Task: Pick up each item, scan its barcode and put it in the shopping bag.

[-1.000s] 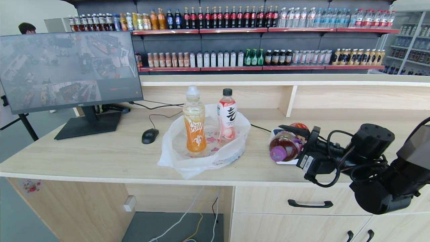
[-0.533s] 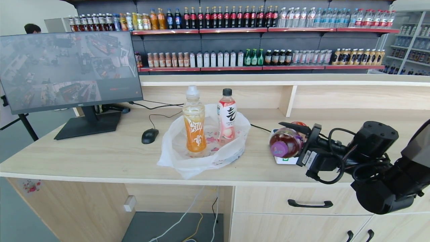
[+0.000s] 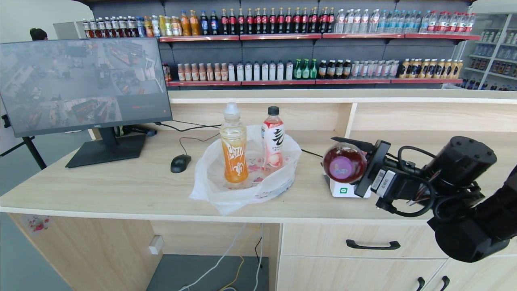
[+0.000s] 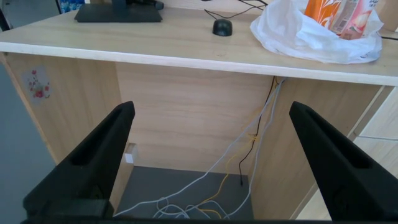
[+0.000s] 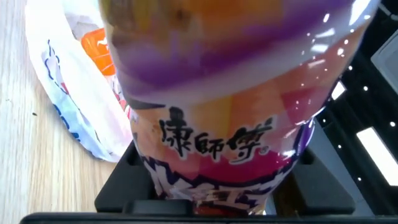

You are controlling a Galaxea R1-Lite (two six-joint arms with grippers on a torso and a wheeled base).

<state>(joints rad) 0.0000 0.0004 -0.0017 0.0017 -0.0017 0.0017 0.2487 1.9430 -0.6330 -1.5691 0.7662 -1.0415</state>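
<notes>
My right gripper (image 3: 350, 161) is shut on a dark tea bottle (image 3: 342, 164) with a purple cap, held on its side above the white barcode scanner (image 3: 343, 189) on the counter. In the right wrist view the bottle (image 5: 230, 106) shows its purple and pink label close up. A white shopping bag (image 3: 246, 178) lies open left of the scanner, with an orange drink bottle (image 3: 233, 151) and a pink-labelled bottle (image 3: 273, 139) standing in it. My left gripper (image 4: 217, 155) hangs open below the counter's front edge, nothing between its fingers.
A monitor (image 3: 83, 85) stands at the counter's left, a black mouse (image 3: 180, 163) beside the bag. A raised wooden ledge (image 3: 347, 109) runs behind the counter. Drawers (image 3: 371, 245) sit below the front edge. Cables (image 4: 249, 149) hang under the counter.
My right gripper has lifted the tea bottle and turned it, so its purple cap now faces the head camera, above the scanner. The left arm has not moved.
</notes>
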